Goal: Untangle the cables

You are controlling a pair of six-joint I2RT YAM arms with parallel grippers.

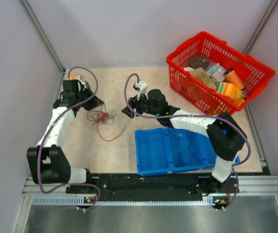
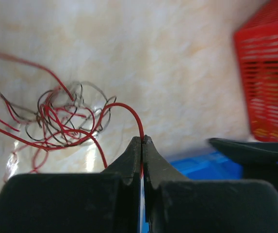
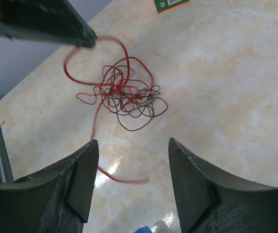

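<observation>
The cables (image 1: 102, 117) are a small tangle of thin red and blackish wires on the beige table, with one red strand trailing toward the blue bin. My left gripper (image 1: 94, 103) is just left of and above the tangle. In the left wrist view the gripper (image 2: 142, 141) is shut on a red cable that arcs back to the tangle (image 2: 61, 119). My right gripper (image 1: 129, 111) is to the right of the tangle. In the right wrist view it (image 3: 133, 141) is open and empty, above a loose red strand, with the tangle (image 3: 126, 94) ahead of it.
A blue bin (image 1: 172, 150) lies at the front, just right of centre, with thin wires inside. A red basket (image 1: 219, 73) full of packaged items stands at the back right. A green item (image 3: 170, 4) lies beyond the tangle. Grey walls enclose the table.
</observation>
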